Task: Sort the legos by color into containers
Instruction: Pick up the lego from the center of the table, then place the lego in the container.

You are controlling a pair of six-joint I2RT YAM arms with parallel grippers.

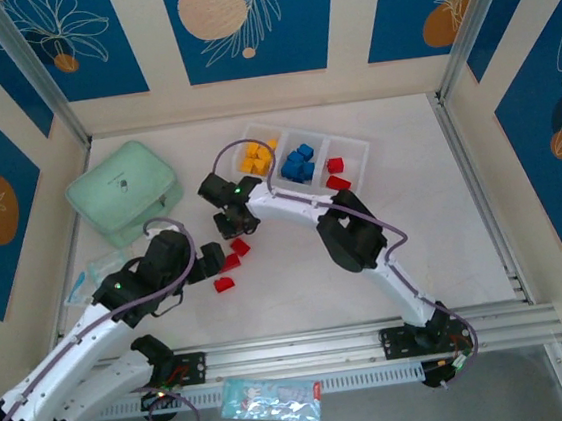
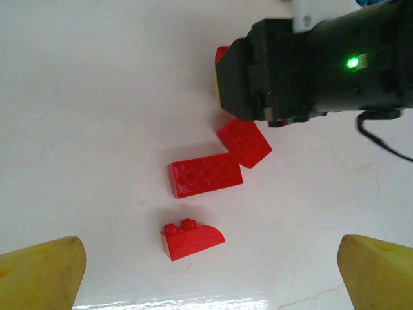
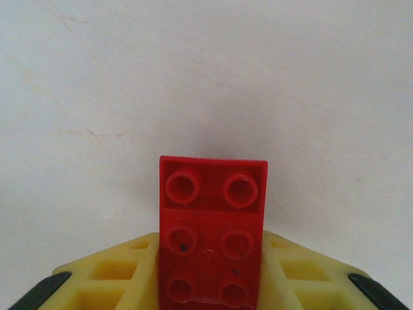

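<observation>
Three loose red legos lie on the white table: a curved one (image 2: pixel 191 239), a flat one turned studs-down (image 2: pixel 205 176) and a squarer one (image 2: pixel 244 143). They sit close together (image 1: pixel 230 262). My left gripper (image 2: pixel 210 278) stands open just short of the curved one, its yellow fingertips (image 2: pixel 42 271) wide apart. My right gripper (image 3: pixel 211 284) is shut on another red lego (image 3: pixel 211 226), down at the table beside the loose ones (image 1: pixel 230 224). The tray of containers (image 1: pixel 305 133) holds yellow-orange legos (image 1: pixel 255 158), blue legos (image 1: pixel 299 161) and red legos (image 1: pixel 338 174).
A mint-green case (image 1: pixel 123 192) stands at the back left. A clear packet (image 1: pixel 91 271) lies beside the left arm, and a printed packet (image 1: pixel 271 401) lies in front of the rail. The right arm's black wrist (image 2: pixel 316 61) hangs just beyond the loose bricks.
</observation>
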